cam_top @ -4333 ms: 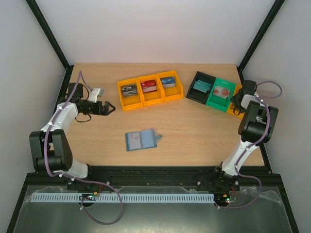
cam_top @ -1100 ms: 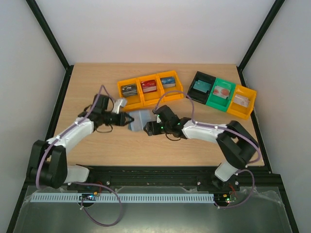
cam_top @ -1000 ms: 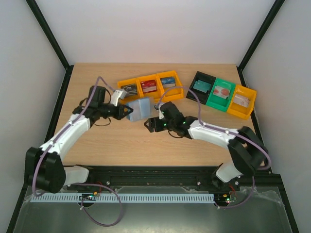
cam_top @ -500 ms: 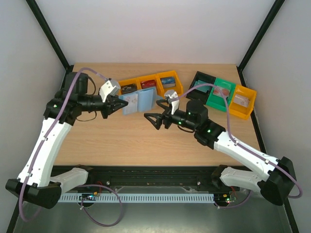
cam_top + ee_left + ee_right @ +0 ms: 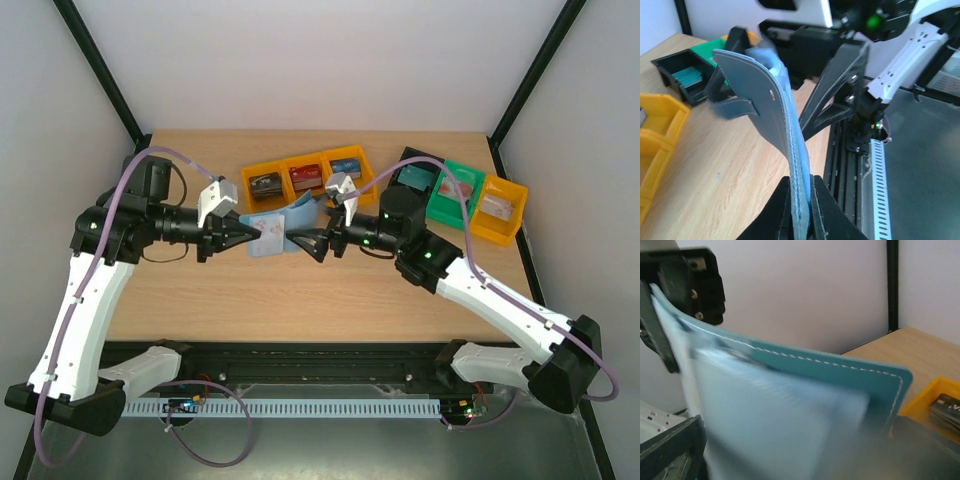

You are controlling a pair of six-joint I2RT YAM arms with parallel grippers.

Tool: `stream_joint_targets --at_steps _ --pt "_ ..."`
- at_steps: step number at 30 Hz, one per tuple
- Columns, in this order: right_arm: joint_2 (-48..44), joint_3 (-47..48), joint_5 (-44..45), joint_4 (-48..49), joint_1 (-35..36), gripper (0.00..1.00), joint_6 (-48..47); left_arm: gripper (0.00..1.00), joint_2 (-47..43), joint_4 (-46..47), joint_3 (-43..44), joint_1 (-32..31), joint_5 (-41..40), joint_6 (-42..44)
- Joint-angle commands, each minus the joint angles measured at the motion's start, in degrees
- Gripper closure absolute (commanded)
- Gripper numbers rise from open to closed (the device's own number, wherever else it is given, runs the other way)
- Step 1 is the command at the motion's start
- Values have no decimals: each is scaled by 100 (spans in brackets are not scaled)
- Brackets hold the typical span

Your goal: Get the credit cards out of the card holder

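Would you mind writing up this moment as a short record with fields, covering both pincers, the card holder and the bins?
card holder: open, clamped along one edge, held above the table
left pincer: shut on the card holder
right pincer: open, jaws spread wide at the holder's free edge; contact unclear
back bins: three yellow bins in a row, cards inside
right bins: black bin, green bin, single yellow bin
loose cards: none seen in either pincer

A pale wooden table (image 5: pixel 250 300) stands between plain white walls (image 5: pixel 320 60) (black frame posts (image 5: pixel 103 68) slant up at both back corners), all under soft, even light.
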Motion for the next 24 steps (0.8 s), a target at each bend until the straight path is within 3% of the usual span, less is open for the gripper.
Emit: stream_joint_targets --at_steps 1,4,7,12,15,16,18,19,21,24 --pt "308 296 -681 -455 -7 1 -198 98 23 -311 197 61 819 385" --pt "309 124 -1410 56 -7 15 102 98 19 -417 128 98 970 562" --pt "310 -141 -1866 788 -4 43 534 98 40 -486 122 148 1058 645" --pt "328 -102 -2112 830 -10 86 657 98 49 -589 38 213 1282 780" --pt "266 -98 -2232 759 -5 98 668 98 -4 -574 -59 279 1291 778" --pt "216 -96 -2250 720 -6 98 641 92 -27 -553 -78 317 1271 755" --pt "83 -136 -2320 667 -3 98 526 54 -82 -577 -98 400 1216 755" --pt "3 -135 -2331 612 -9 98 462 42 -112 -578 -96 444 1154 760" --pt "-141 -119 -2296 485 -7 98 318 33 -162 -576 -81 532 965 760" --pt "-308 -112 -2276 433 -9 98 253 31 -244 -489 -126 625 661 765"
